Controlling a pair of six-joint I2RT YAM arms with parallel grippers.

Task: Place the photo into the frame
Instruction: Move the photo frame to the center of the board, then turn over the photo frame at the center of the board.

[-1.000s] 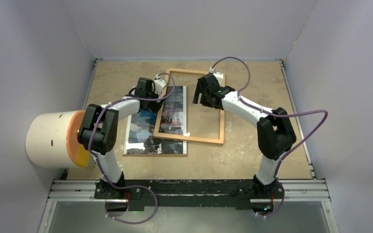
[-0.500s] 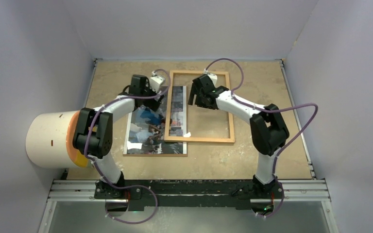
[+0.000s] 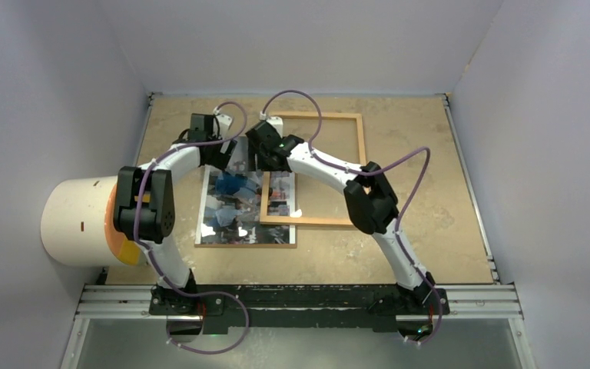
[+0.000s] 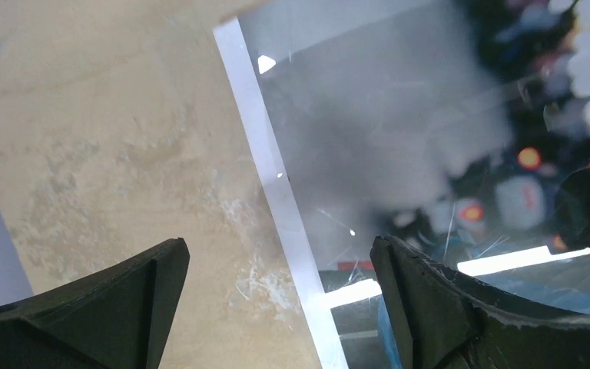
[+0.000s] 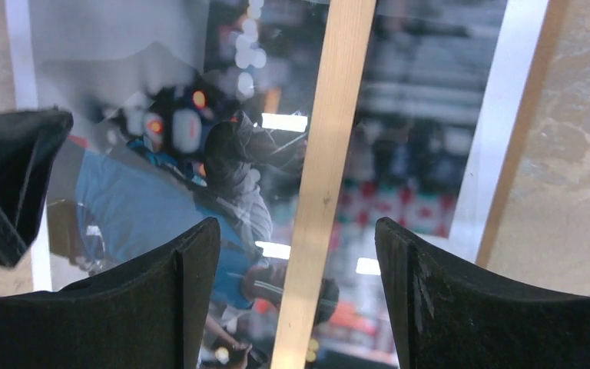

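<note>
The light-wood frame lies flat, overlapping the glossy photo.

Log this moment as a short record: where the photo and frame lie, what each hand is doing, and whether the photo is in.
photo: flat on the table, picture side up
frame: flat, its left rail lies across the photo's right part
left hand: open, over the photo's white left border, holding nothing
right hand: open, astride the frame's left rail, a gap on both sides
task state: photo not yet in the frame
</note>
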